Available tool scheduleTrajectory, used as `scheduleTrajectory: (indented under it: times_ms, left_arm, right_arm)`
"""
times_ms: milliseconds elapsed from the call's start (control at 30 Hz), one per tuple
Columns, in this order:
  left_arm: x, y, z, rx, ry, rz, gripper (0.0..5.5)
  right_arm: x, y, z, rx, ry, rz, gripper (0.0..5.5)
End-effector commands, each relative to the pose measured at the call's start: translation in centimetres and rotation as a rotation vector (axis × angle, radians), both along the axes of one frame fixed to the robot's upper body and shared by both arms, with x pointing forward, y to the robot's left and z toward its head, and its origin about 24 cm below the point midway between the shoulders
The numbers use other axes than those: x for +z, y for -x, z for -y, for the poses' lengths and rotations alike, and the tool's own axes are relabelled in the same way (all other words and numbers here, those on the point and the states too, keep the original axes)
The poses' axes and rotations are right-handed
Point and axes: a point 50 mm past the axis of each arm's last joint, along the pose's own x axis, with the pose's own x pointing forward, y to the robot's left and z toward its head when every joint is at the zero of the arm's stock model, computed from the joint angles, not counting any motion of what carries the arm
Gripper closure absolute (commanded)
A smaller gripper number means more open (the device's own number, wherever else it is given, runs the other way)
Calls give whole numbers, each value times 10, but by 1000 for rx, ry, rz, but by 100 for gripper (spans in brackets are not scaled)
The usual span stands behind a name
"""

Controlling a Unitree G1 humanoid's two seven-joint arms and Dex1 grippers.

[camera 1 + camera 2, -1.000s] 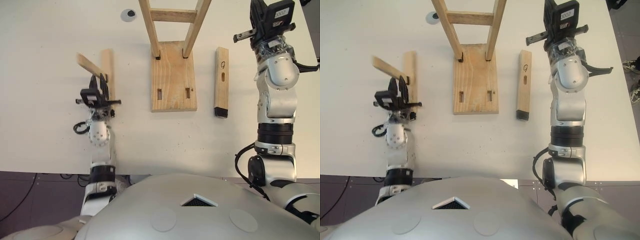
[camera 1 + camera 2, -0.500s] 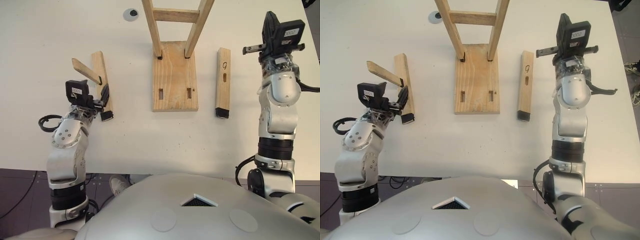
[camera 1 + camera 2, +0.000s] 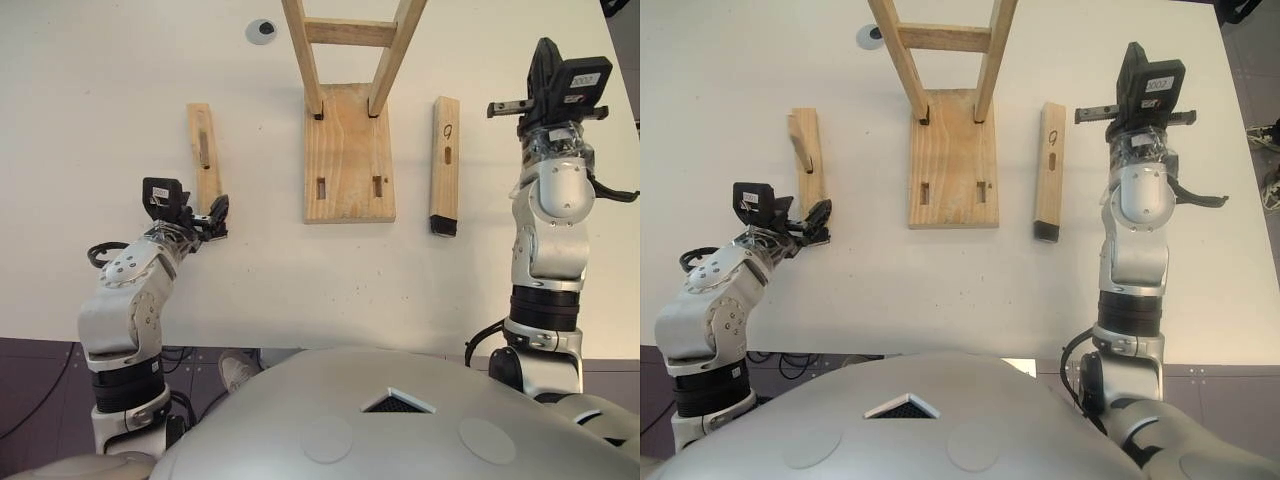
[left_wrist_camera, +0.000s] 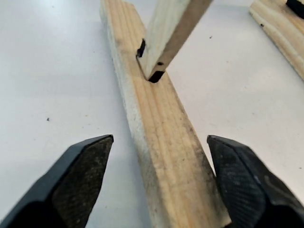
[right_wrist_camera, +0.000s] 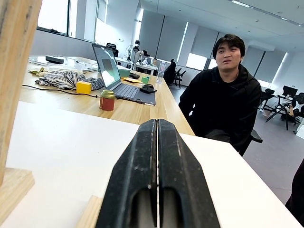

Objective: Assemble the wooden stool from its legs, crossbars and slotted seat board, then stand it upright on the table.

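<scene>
left gripper [image 3: 207, 213] spread wide, straddling the near end of the left leg [image 3: 203, 150], we judge to clamp it. crossbar [image 4: 168, 33] stands in its slot. right gripper [image 3: 546, 58] pinched shut on nothing, parked clear beside the loose leg [image 3: 445, 160]. seat [image 3: 348, 165] lies flat between the legs. we lose the top of the frame [image 3: 345, 30] past the edge.

A white table [image 3: 100, 80] spans the scene, dark floor [image 3: 30, 400] below its near edge. Beyond stands a wooden desk [image 5: 133, 111] with a laptop [image 5: 114, 76], a jar [image 5: 107, 100] and a yellow box [image 5: 83, 87]. Tall windows [image 5: 52, 14] line the far wall [image 5: 47, 45]; strip lights [image 5: 244, 4] run along the ceiling [image 5: 199, 12]
</scene>
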Motion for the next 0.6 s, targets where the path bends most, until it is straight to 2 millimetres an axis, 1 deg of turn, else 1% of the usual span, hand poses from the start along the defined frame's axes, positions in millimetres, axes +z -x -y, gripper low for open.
scheduleTrajectory:
  times_ms: [33, 67, 100, 200, 333, 467, 533, 600]
  left_arm:
    - [-23, 10, -12, 28, -46, -97, 233]
    - [-24, 6, -13, 21, -35, -78, 239]
    - [-24, 2, -15, 16, -22, -61, 261]
    - [-24, -4, -17, -5, -17, -26, 299]
    - [-24, -14, -13, -28, -26, 12, 355]
    - [-13, -23, -4, -63, -77, 60, 419]
    - [1, -30, 1, -108, -146, 115, 445]
    - [14, -37, 5, -143, -218, 187, 448]
  right_arm:
    - [-6, 4, -4, -1, 1, -17, 550]
    - [-6, 4, -4, -1, 1, -18, 550]
    - [-6, 4, -4, -4, 0, -17, 550]
    - [-6, 4, -3, -10, -2, -14, 550]
    - [-7, 1, -3, 2, 3, -23, 550]
    - [-4, -4, 0, 9, 17, -20, 550]
    - [-5, -4, 0, 12, 19, -24, 550]
    - [-5, -5, -1, 17, 23, -21, 550]
